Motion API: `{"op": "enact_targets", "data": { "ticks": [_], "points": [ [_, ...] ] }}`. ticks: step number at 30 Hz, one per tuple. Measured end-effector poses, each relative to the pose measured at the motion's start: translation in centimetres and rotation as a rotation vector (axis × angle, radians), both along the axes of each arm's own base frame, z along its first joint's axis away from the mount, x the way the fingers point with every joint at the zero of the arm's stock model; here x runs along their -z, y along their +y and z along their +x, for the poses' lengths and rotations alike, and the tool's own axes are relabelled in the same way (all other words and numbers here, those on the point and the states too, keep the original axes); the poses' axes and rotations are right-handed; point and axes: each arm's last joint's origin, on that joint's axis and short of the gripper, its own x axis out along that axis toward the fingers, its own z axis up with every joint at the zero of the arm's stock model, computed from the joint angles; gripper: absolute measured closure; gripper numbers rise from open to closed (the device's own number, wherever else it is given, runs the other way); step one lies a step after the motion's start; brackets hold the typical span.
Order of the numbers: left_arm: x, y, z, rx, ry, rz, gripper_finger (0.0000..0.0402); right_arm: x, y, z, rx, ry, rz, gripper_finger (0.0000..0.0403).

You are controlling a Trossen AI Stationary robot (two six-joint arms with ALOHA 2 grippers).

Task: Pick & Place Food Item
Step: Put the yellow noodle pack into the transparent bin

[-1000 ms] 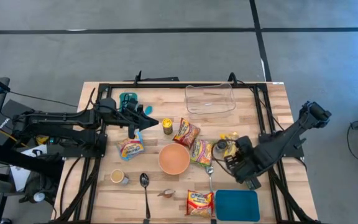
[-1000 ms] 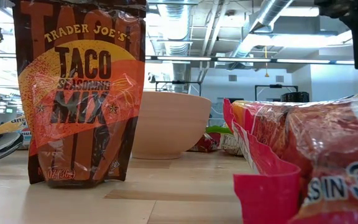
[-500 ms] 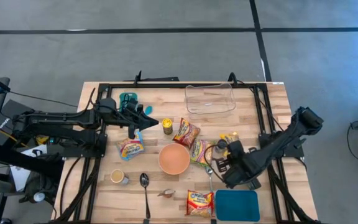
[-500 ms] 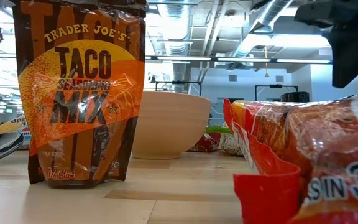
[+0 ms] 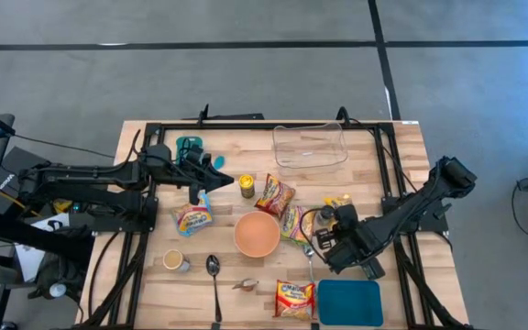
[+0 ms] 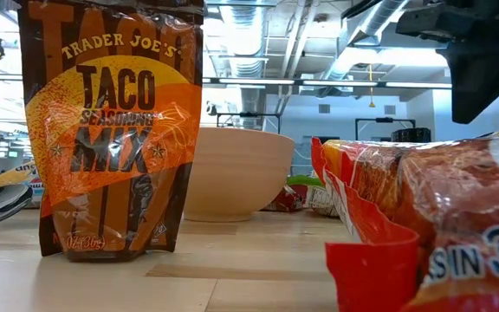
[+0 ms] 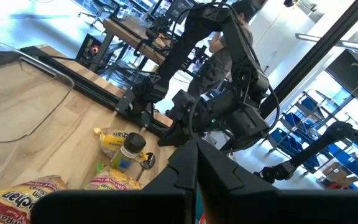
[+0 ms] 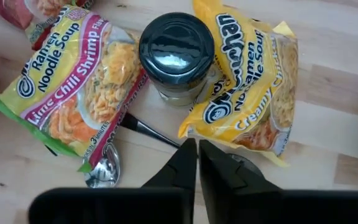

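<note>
My right gripper (image 5: 326,242) (image 8: 197,146) is shut and empty. It hovers over a black-lidded jar (image 8: 176,53) (image 5: 324,216) that stands beside a yellow Creamy Chicken ramen packet (image 8: 253,93). A Lime Chili Shrimp ramen packet (image 8: 73,87) (image 5: 294,223) lies beside the jar, and a spoon (image 8: 104,167) lies below the fingertips. The gripper shows as a dark block in the low view (image 6: 483,61). My left gripper (image 5: 225,180) (image 7: 197,149) is shut and empty, and waits at the table's left, near a small yellow can (image 5: 246,185).
A tan bowl (image 5: 257,234) sits at the table's middle, a clear tub (image 5: 310,145) at the far edge and a blue tray (image 5: 349,302) at the near edge. More ramen packets (image 5: 274,194) (image 5: 294,299) (image 5: 193,218), a cup (image 5: 174,260), a second spoon (image 5: 214,275) and a taco mix pouch (image 6: 111,130) lie around.
My right gripper has gone toward the table's left, toward the jar and the bowl, and has come down. It stays shut. Nothing on the table has moved.
</note>
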Motion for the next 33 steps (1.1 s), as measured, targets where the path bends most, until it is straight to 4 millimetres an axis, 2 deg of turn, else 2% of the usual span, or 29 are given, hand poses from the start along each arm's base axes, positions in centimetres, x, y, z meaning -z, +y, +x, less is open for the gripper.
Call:
{"op": "enact_targets", "data": {
  "ticks": [13, 17, 22, 33],
  "points": [
    [0.0, 0.0, 0.0, 0.0, -0.004, -0.001, 0.04, 0.0, -0.4, 0.2, 0.018, 0.01, 0.015, 0.0247],
    [-0.1, 0.0, 0.0, 0.0, -0.005, -0.001, 0.04, 0.2, -0.5, 0.4, 0.032, -0.004, -0.015, 0.022],
    [-0.1, 0.0, 0.0, 0.0, -0.005, -0.001, 0.04, 1.1, -0.4, 0.9, 0.034, 0.027, -0.033, 0.0215],
    [-0.3, 0.0, 0.0, 0.0, -0.029, 0.001, 0.04, 4.1, 0.0, 1.9, 0.005, 0.137, -0.127, 0.0248]
  ]
}}
